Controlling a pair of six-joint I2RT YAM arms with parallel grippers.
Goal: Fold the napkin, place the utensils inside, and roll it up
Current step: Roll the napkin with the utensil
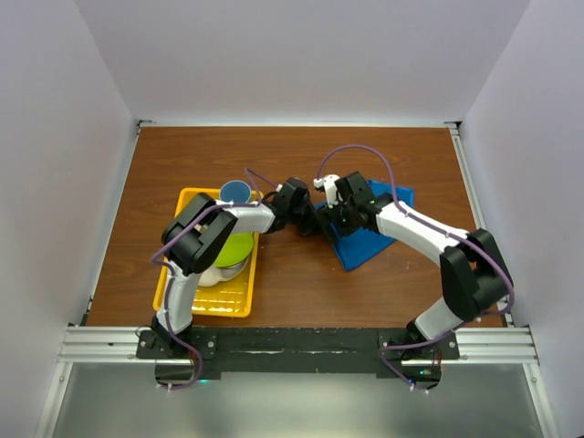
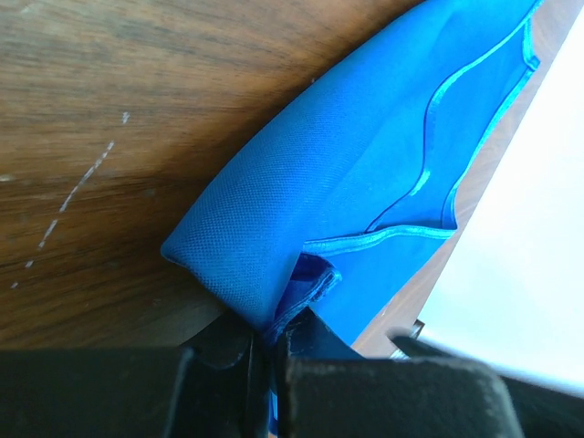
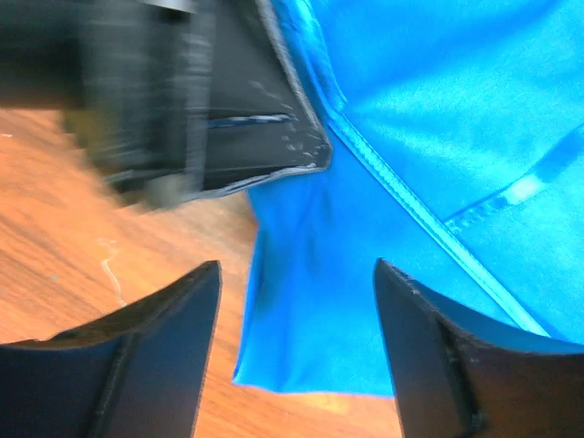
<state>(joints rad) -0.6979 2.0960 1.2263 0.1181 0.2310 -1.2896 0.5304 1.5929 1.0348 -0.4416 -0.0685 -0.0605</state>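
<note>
Now the bright blue soft cloth napkin [image 1: 370, 235] lies part-folded right of centre on the brown wooden table [image 1: 182, 160], stretching rightward from the left gripper [image 2: 269, 351] (pinching its nearest corner), with the right gripper [image 3: 297, 274] spread just above.

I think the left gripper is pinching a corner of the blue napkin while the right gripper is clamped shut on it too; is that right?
Not quite. The right gripper is open, its jaws spread over the napkin, as the right wrist view shows. The left gripper does pinch a corner of it.
</note>
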